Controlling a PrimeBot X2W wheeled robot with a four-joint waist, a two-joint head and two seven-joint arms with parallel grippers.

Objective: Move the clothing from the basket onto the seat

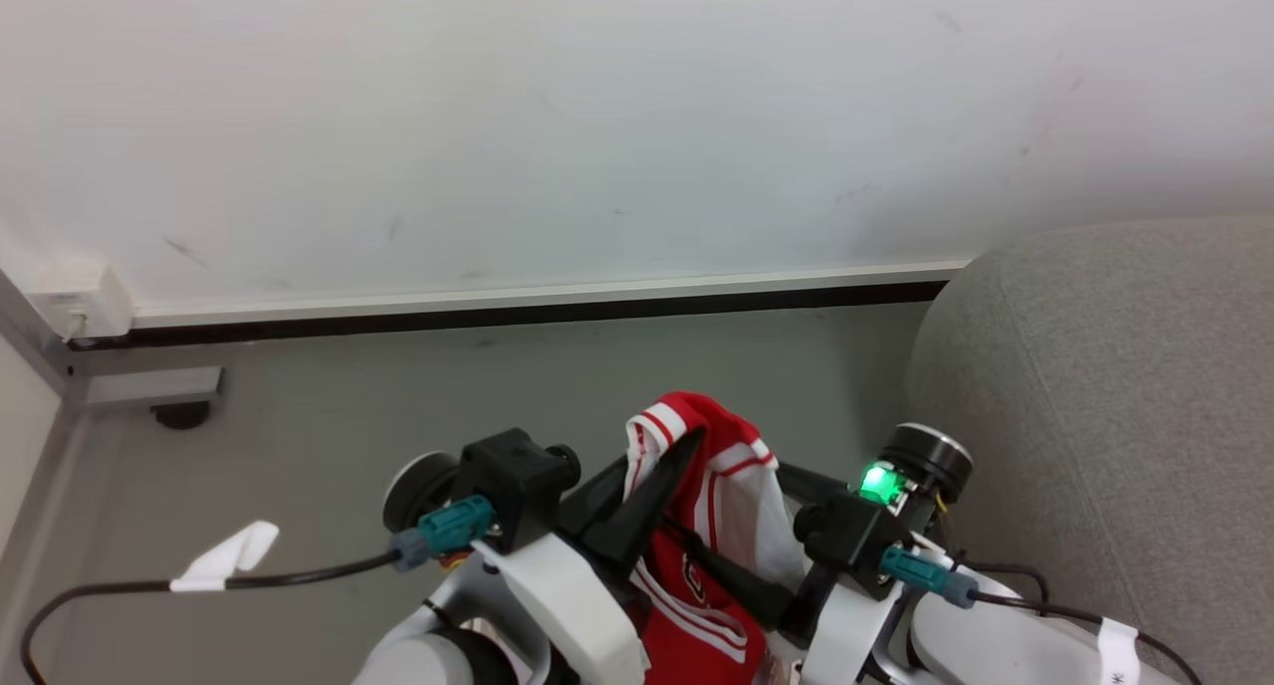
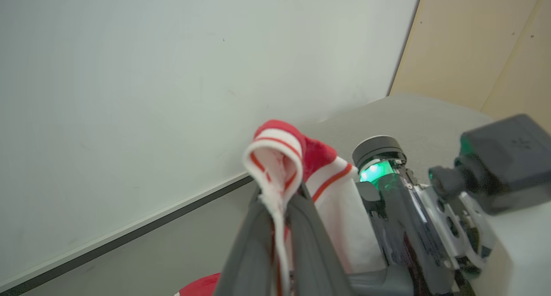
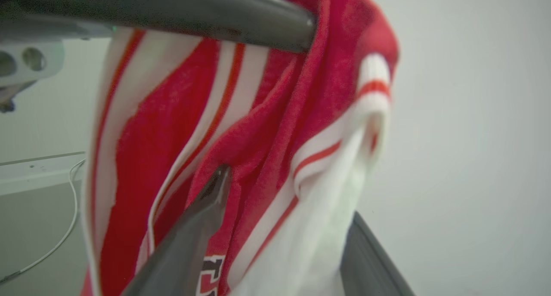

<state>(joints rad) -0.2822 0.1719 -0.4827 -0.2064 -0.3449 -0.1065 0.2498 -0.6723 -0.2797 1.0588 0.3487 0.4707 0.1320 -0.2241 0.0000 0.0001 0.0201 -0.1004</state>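
Clothing (image 1: 687, 411): soft red, ribbed striped cuff | left gripper (image 2: 280, 201): pinches it

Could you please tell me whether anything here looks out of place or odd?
Nothing spilled or damaged. The clothing hangs bunched from the shut left gripper, striped cuff flopped over the top; the right gripper straddles it, jaws open.

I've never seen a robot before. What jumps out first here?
The bright red soft garment with white stripes, hanging low in the middle of the head view, pinched in the left arm's long dark fingers. Next, a glowing green light just right of it, and the large grey woven seat at the right.
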